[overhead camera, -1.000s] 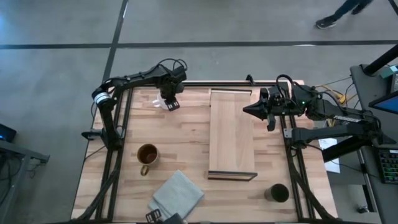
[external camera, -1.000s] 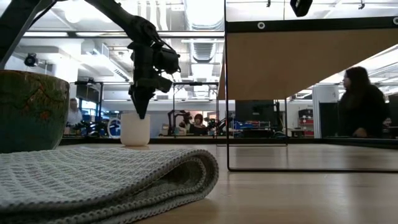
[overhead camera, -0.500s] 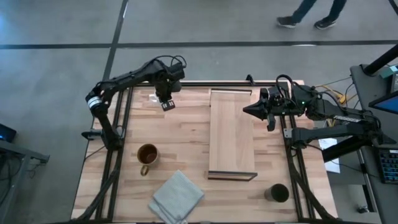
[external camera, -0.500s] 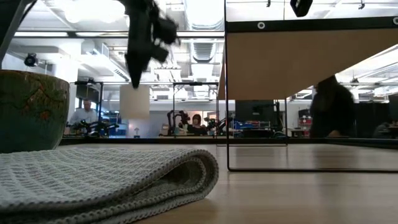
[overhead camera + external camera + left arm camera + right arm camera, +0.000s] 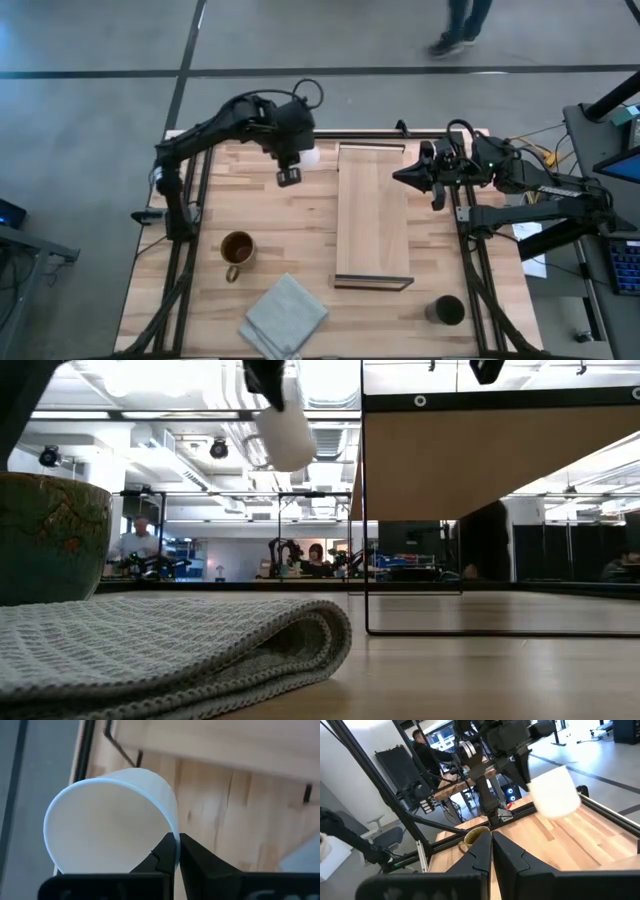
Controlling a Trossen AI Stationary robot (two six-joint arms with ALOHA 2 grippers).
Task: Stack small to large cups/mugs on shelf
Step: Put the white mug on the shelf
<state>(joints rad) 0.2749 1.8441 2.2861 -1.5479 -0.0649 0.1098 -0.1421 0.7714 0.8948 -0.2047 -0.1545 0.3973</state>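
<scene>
Table [image 5: 290,240]: light wood planks, matt, visible grain. Shelf [image 5: 373,215]: pale wood, smooth, matt; dark metal rim at one short end. White mug [image 5: 112,820]: smooth, plain, slight sheen, held by the left gripper [image 5: 174,845], whose fingers look matt dark plastic. Brown mug [image 5: 237,250]: glossy glaze. Dark cup [image 5: 447,310]: dark, finish hard to tell. Cloth [image 5: 170,645]: grey waffle weave, rough, folded. Right gripper [image 5: 491,842]: matt black.

The high view looks straight down over the whole light-wood slatted table [image 5: 300,235]. The low view looks level from its near edge. Both wrist views sit close, sharing the lifted white mug [image 5: 112,817].
</scene>
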